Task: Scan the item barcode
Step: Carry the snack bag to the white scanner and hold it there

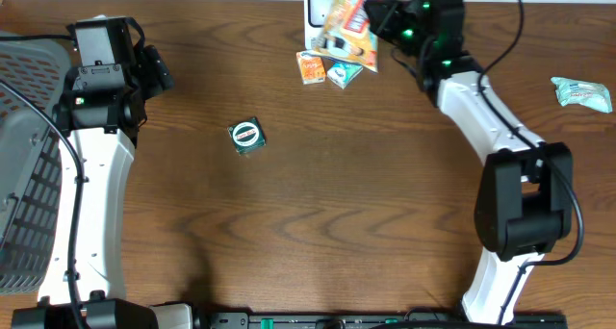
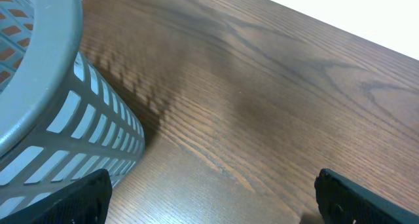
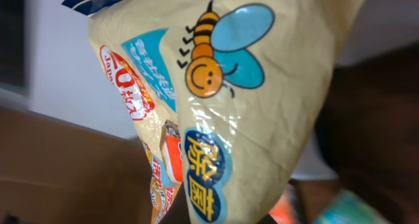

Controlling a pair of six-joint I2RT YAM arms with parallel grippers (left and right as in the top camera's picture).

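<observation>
The right gripper [image 1: 383, 13] gripped a bee-printed pack of wipes above the white scanner [image 1: 314, 4] at the far edge of the table [image 1: 318, 223], while the left gripper [image 2: 216, 207] stood wide open beside the grey basket [image 2: 65, 139].

A glossy cream plastic pack of wipes, printed with a smiling orange bee with blue wings and red and blue labels, hangs tilted near the table's far edge, pinched by the right gripper [image 1: 383, 13]. It overlaps a white rectangular barcode scanner [image 1: 315, 12], partly hiding it
</observation>
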